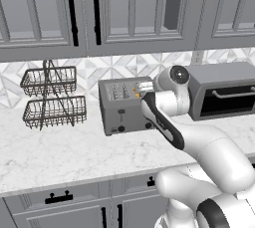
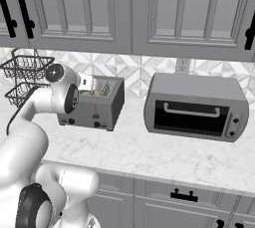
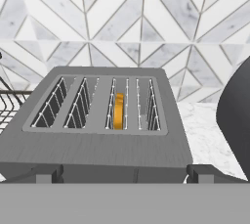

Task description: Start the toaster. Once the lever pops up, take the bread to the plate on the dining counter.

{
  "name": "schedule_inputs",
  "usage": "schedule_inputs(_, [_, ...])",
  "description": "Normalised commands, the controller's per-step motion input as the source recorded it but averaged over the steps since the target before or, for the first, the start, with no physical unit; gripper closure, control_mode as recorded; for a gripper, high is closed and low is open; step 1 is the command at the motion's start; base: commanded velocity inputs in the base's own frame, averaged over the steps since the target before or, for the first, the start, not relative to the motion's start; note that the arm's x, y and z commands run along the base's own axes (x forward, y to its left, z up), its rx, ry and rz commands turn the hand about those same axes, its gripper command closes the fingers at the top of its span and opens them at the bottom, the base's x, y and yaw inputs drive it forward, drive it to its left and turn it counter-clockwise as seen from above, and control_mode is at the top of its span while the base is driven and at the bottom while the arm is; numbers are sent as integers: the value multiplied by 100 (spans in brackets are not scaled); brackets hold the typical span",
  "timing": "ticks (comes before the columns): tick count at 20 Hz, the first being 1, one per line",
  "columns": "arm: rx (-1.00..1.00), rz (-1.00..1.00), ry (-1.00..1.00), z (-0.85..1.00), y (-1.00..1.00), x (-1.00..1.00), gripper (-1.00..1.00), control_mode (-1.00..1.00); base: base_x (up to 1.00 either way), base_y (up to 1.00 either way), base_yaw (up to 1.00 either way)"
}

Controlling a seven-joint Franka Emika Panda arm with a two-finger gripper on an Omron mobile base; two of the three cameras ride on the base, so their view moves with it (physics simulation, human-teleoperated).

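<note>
hovering just above the toaster, the gripper sits over the right end of its top and touches nothing that can be seen. how far its fingers stand apart cannot be told, and it appears to carry nothing. the bread stands low in the third slot from the left in the hand view. the toaster rests on the marble worktop, between a wire basket rack and a toaster oven.
</note>
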Motion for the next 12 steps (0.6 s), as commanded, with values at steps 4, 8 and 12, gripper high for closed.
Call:
schedule_inputs(4, [0,0,0,0,0,0,-100,-100,0,0,0])
schedule_inputs(8, [0,0,0,0,0,0,-100,-100,0,0,0])
schedule_inputs(12, [0,0,0,0,0,0,-100,-100,0,0,0])
